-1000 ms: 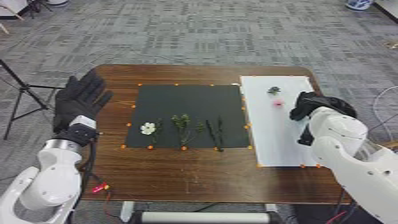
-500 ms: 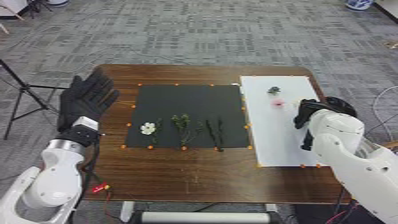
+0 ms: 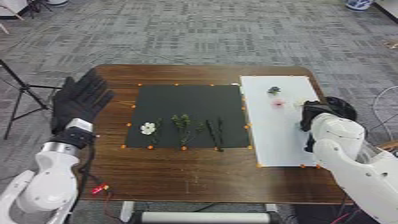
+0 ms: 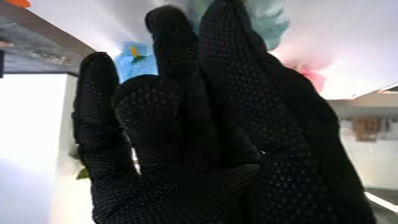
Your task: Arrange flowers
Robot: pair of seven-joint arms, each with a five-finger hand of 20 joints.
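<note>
In the head view, my right hand (image 3: 318,114) is low over the white board's right edge. The white board (image 3: 280,142) bears a dark bluish flower (image 3: 274,90) and a pink flower (image 3: 278,103) below it. On the black mat (image 3: 178,97) lie a white flower (image 3: 147,128), green sprigs (image 3: 181,121) and dark thin stems (image 3: 213,134). My left hand (image 3: 80,100) is open beyond the table's left edge. In the right wrist view, the right hand (image 4: 191,165) has mostly straight fingers, with something blue (image 4: 135,67) and something pink (image 4: 311,76) behind them.
The brown table (image 3: 195,175) has orange markers along the mat and board. A black tripod (image 3: 22,92) stands at the left, near my left hand. A small red item (image 3: 99,188) lies near the table's front left corner.
My right hand has shifted right and slightly toward the table's front, uncovering more of the board near the pink flower. The left hand has moved only slightly.
</note>
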